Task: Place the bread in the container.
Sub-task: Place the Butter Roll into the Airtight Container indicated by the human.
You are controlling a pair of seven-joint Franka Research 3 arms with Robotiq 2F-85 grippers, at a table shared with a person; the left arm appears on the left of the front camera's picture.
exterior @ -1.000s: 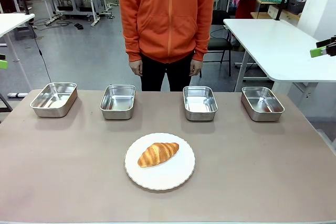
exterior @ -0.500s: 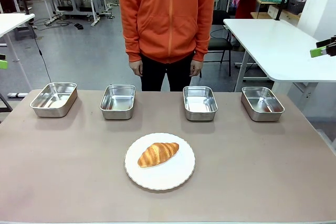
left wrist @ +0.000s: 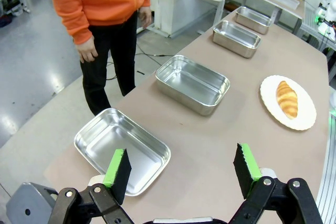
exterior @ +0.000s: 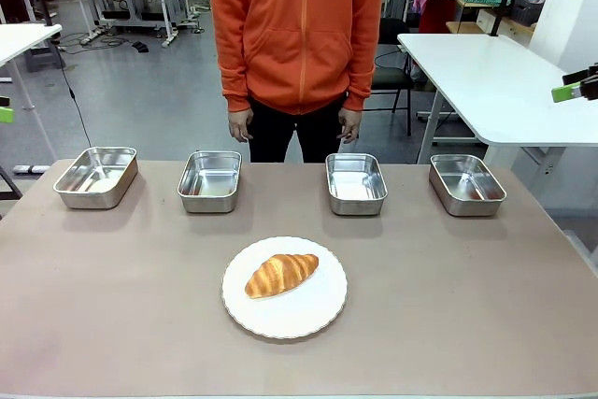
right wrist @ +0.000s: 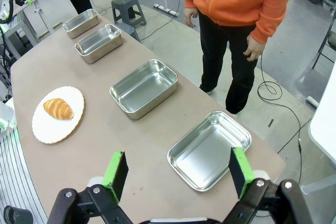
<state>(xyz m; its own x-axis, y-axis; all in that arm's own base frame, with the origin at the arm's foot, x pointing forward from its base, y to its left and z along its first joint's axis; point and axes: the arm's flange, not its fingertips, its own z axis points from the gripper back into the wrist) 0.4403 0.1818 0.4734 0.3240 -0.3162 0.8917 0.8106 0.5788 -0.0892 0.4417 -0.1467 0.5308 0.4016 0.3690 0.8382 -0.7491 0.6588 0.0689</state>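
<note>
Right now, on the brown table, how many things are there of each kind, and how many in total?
Steel trays: 4
White plate: 1
Croissant: 1
Total: 6

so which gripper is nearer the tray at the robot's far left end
Left. The left gripper hovers open close by the far-left tray, at the row's left end; the right gripper hovers open at the row's other end, by the far-right tray.
</note>
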